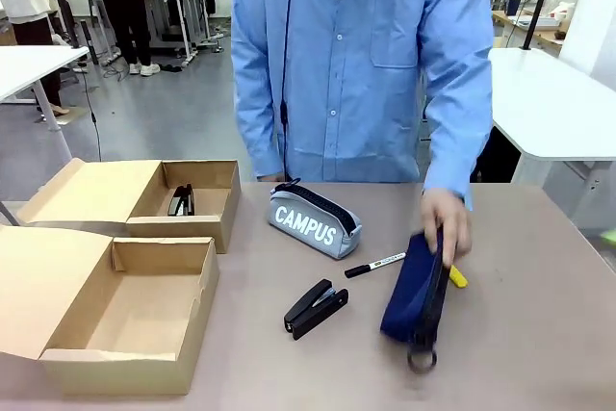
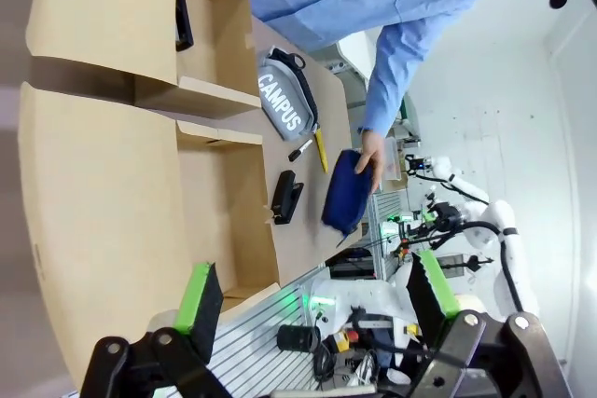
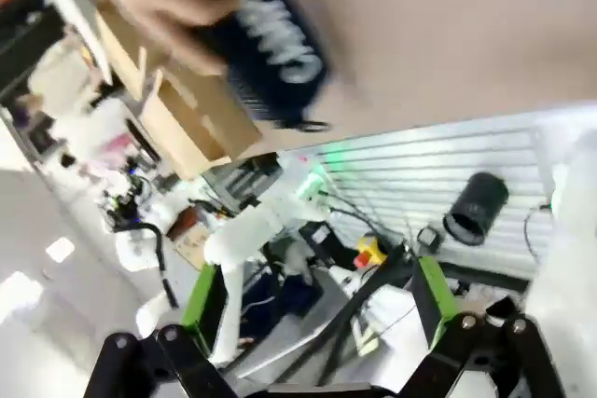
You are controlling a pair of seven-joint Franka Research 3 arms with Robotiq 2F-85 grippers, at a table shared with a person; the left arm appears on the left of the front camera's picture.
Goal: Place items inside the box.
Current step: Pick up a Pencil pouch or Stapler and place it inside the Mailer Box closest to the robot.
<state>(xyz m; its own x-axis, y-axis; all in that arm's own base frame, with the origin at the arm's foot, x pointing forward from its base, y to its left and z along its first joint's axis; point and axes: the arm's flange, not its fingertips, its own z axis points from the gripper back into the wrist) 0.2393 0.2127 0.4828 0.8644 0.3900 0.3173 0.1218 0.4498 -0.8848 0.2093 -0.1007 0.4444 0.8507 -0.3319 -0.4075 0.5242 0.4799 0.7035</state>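
1. Your left gripper [image 2: 315,295] is wide open with nothing in it. It hangs over the flap of the big box, too high and tilted to grab yet.
2. The big box [image 1: 130,361] sits at the near left of the table. Its lid is folded back so things can drop in. Nothing is inside it yet.
3. The small box [image 1: 183,231] sits just behind it, with a black thing [image 1: 182,201] inside.
4. The grey case [image 1: 315,221] that says "CAMPUS" lies in the middle, out of the box.
5. The stapler [image 1: 316,308] lies in front of the grey case, near the big box. It may be the easy one to take first.
6. The marker [image 1: 375,265] lies flat, between the grey case and the blue case.
7. The person's hand [image 1: 446,221] rests on the top end of the blue case [image 1: 416,297]. Wait until the hand goes away.
8. The yellow cutter [image 1: 457,276] peeks out beside the blue case.
9. Your right gripper [image 3: 319,305] is wide open and holds nothing.
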